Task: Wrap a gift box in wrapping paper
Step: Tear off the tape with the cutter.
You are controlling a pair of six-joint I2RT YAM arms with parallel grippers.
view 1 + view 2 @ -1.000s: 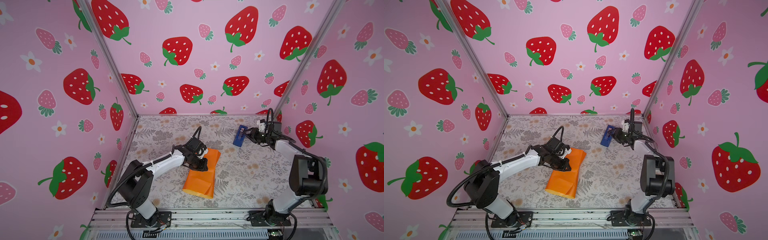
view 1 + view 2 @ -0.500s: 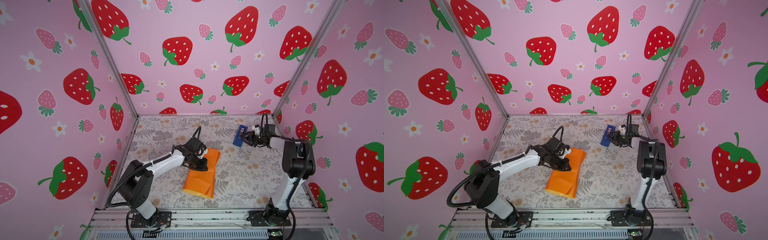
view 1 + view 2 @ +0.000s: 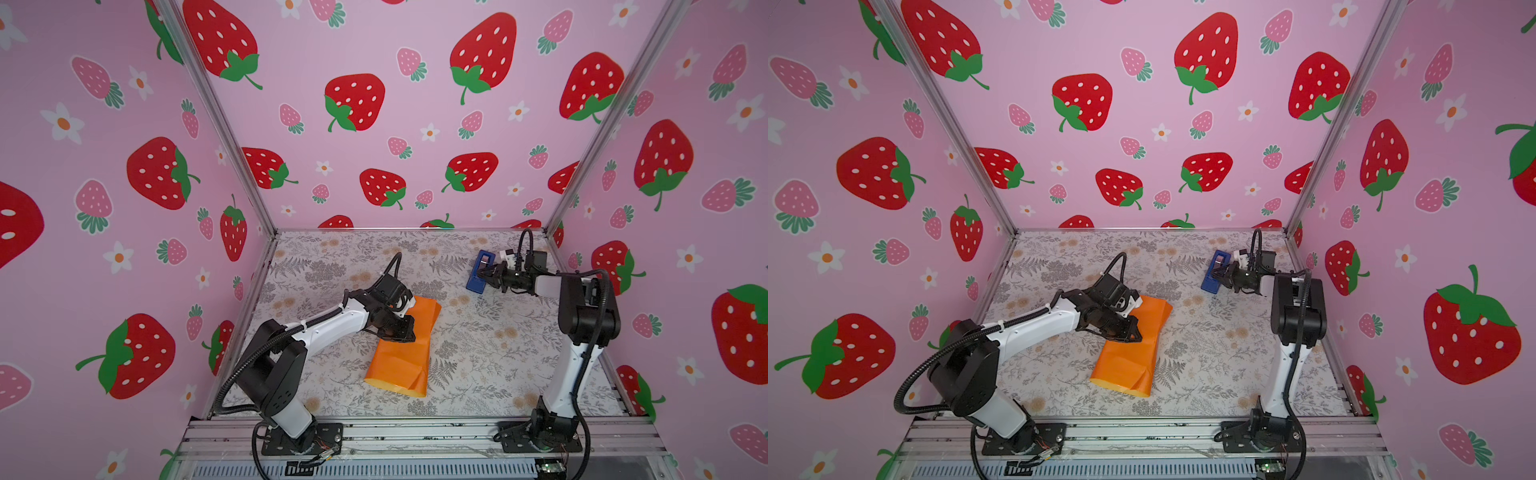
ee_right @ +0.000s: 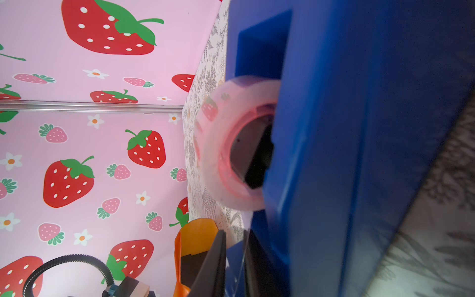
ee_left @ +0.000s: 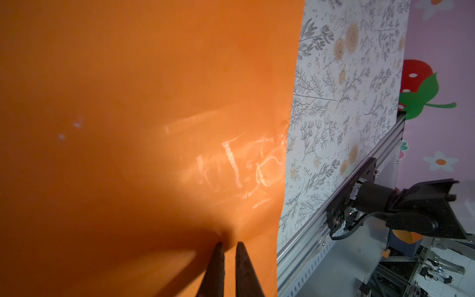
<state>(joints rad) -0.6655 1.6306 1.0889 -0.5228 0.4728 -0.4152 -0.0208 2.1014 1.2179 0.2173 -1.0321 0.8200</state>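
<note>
While folded over, glossy creased wrapping paper [image 3: 401, 357], boxy blue dispenser [image 3: 478, 272]

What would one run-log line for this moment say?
left gripper: shut, tips on wrapping paper | right gripper: at blue tape dispenser

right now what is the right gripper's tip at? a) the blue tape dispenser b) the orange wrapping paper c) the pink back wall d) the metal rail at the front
a: in a top view the right gripper sits at the blue tape dispenser near the far right corner, well apart from the wrapping paper.
</note>
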